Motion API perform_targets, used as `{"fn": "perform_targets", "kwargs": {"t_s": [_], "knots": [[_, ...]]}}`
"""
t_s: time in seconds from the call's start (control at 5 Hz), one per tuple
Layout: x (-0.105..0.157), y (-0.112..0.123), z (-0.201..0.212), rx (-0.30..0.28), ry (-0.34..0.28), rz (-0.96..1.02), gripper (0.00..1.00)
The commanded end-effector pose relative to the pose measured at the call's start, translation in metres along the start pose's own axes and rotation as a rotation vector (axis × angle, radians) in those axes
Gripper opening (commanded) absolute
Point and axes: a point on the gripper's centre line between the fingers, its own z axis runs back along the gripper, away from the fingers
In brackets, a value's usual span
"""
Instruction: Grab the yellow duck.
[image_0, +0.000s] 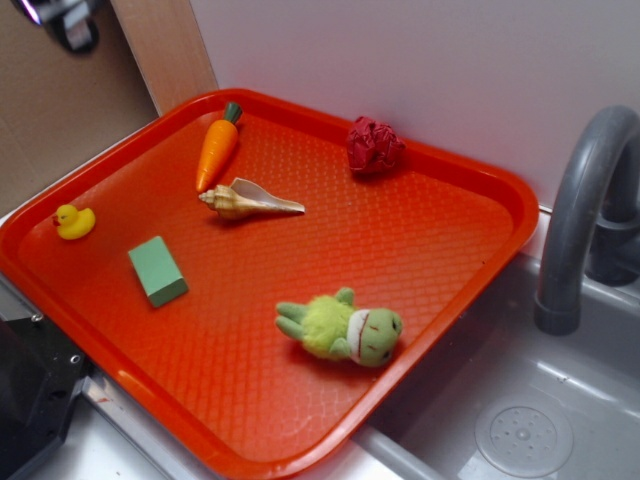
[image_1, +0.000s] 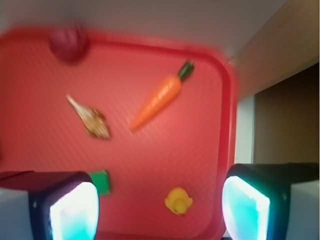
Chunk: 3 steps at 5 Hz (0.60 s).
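The tiny yellow duck (image_0: 74, 221) sits near the left corner of the orange tray (image_0: 300, 110). In the wrist view the duck (image_1: 178, 201) lies far below, between the two fingers and closer to the right one. My gripper (image_1: 160, 210) is open and empty, high above the tray. In the exterior view only a part of the arm (image_0: 65, 22) shows at the top left corner; the fingertips are in view there.
On the tray lie a green block (image_0: 158, 271), a carrot (image_0: 217, 150), a seashell (image_0: 250, 200), a red crumpled ball (image_0: 374, 146) and a fuzzy plush frog (image_0: 345, 328). A grey sink (image_0: 520, 420) with a faucet (image_0: 580, 200) stands at the right.
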Motion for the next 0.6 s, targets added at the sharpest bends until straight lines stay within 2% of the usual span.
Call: {"fn": "perform_targets", "kwargs": {"t_s": [0.0,0.4], "knots": [[-0.020,0.015,-0.044,0.000,0.122,-0.032,1.00],[-0.037,0.032,-0.076,0.044,0.232,-0.078,1.00]]}}
